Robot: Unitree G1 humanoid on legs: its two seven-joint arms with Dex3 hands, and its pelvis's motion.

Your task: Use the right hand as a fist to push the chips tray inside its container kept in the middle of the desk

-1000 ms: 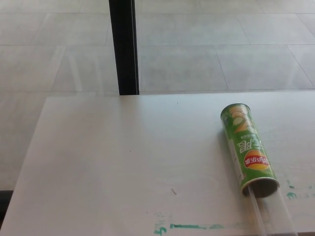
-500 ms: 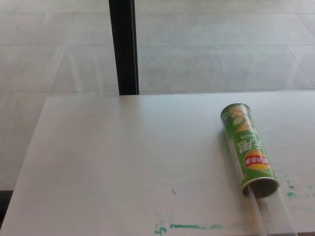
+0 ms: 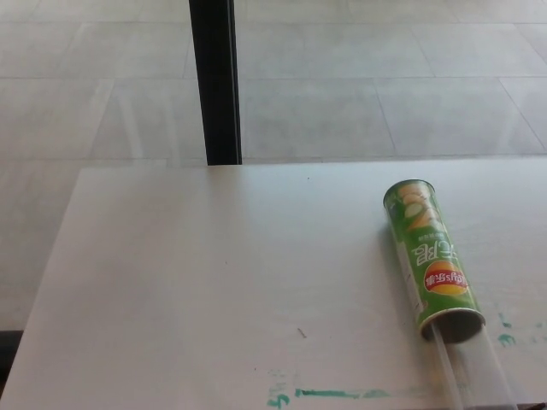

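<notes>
A green chips can point(image 3: 430, 256) lies on its side at the right of the white desk point(image 3: 214, 282), its open mouth facing the near edge. A clear plastic tray point(image 3: 473, 369) sticks out of that mouth and runs down to the bottom of the picture. Neither of my hands shows in the head view.
A black vertical post point(image 3: 214, 81) stands behind the desk's far edge, with pale tiled floor beyond. Green marker smears point(image 3: 329, 394) streak the desk near its front edge, and more spot the surface right of the can.
</notes>
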